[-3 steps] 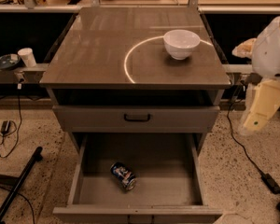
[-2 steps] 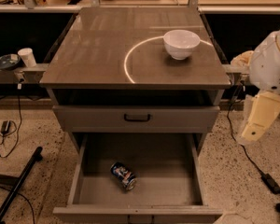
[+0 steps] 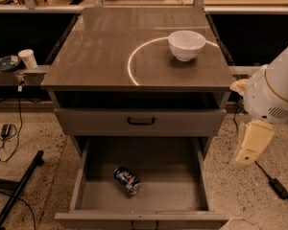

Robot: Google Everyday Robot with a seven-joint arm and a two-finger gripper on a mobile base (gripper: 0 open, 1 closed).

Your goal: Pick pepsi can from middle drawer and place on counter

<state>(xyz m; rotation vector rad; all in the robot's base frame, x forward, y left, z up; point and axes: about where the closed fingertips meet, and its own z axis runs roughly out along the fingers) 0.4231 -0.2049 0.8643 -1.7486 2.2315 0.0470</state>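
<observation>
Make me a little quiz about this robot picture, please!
1. True or false: the small dark blue pepsi can lies on its side in the open, wide grey metal middle drawer.
2. What stands on the flat glossy grey-brown counter? A) a white round bowl B) a red cup C) a banana
3. Fill in: the cream gripper hangs outside the drawer, at the picture's ____ side.

Key: 1 true; 2 A; 3 right.
</observation>
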